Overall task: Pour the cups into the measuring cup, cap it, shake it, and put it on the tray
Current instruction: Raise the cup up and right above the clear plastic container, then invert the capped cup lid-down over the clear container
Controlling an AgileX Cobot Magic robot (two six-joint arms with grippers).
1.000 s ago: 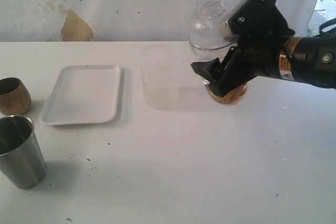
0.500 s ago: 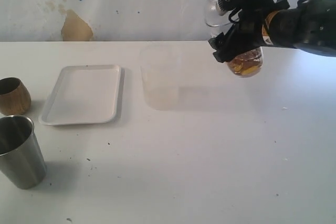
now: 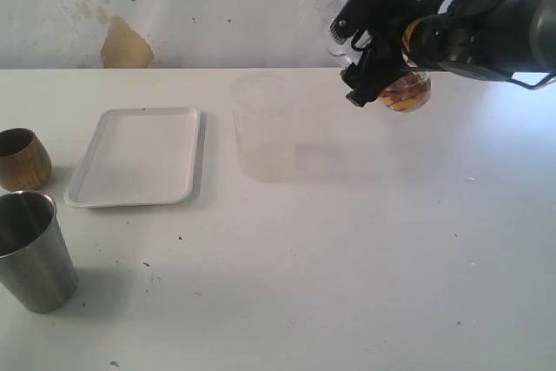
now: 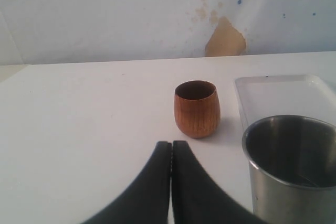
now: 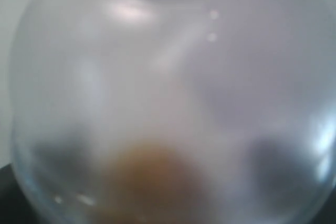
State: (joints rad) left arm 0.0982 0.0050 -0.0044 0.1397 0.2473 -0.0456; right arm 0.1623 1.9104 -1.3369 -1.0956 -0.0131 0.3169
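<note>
High at the back right, my right gripper (image 3: 358, 56) is shut on the measuring cup (image 3: 407, 93), a clear capped cup tilted in the air with orange-brown contents at one end. In the right wrist view the measuring cup (image 5: 168, 93) fills the frame as a blur. The brown wooden cup (image 3: 22, 158) and the steel tumbler (image 3: 33, 249) stand upright at the left edge. The white tray (image 3: 135, 155) lies flat to their right with nothing on it. My left gripper (image 4: 171, 146) is shut on nothing, just short of the wooden cup (image 4: 196, 108) and beside the tumbler (image 4: 294, 166).
A frosted translucent cup (image 3: 265, 128) stands upright between the tray and the raised measuring cup. A stained white wall (image 3: 130, 41) closes off the back of the white table (image 3: 330, 267).
My right gripper has carried the measuring cup back over the table and swung it to a different tilt. The left gripper, cups and tray have not moved.
</note>
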